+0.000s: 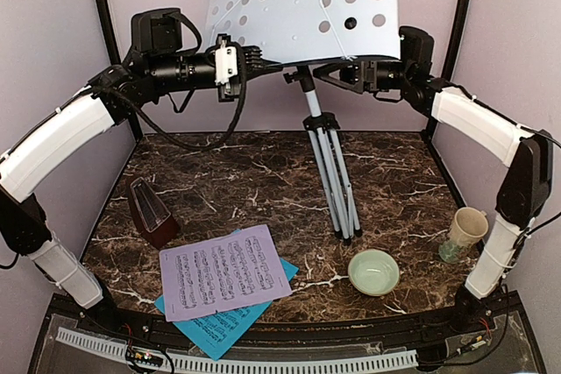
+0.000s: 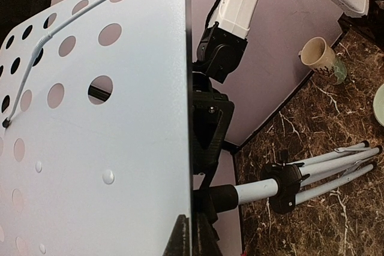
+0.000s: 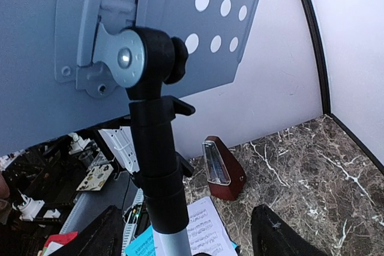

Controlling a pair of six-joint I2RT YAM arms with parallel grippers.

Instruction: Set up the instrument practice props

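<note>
The silver tripod music stand (image 1: 336,172) stands at the back middle, its white perforated desk (image 1: 298,15) tilted. My left gripper (image 1: 257,57) is shut on the desk's lower edge; in the left wrist view (image 2: 191,215) the thin edge (image 2: 187,118) runs between the fingers. My right gripper (image 1: 330,73) is open, its fingers (image 3: 279,235) either side of the stand's black pole collar (image 3: 157,160) without touching it. The reddish-brown metronome (image 1: 153,210) stands at the left. The lavender page (image 1: 225,271) lies over the cyan page (image 1: 210,326) at the front.
A pale green bowl (image 1: 373,271) and a cream mug (image 1: 466,229) sit at the front right. The tripod legs (image 2: 327,175) spread on the marble top right of centre. Walls close in the back and both sides.
</note>
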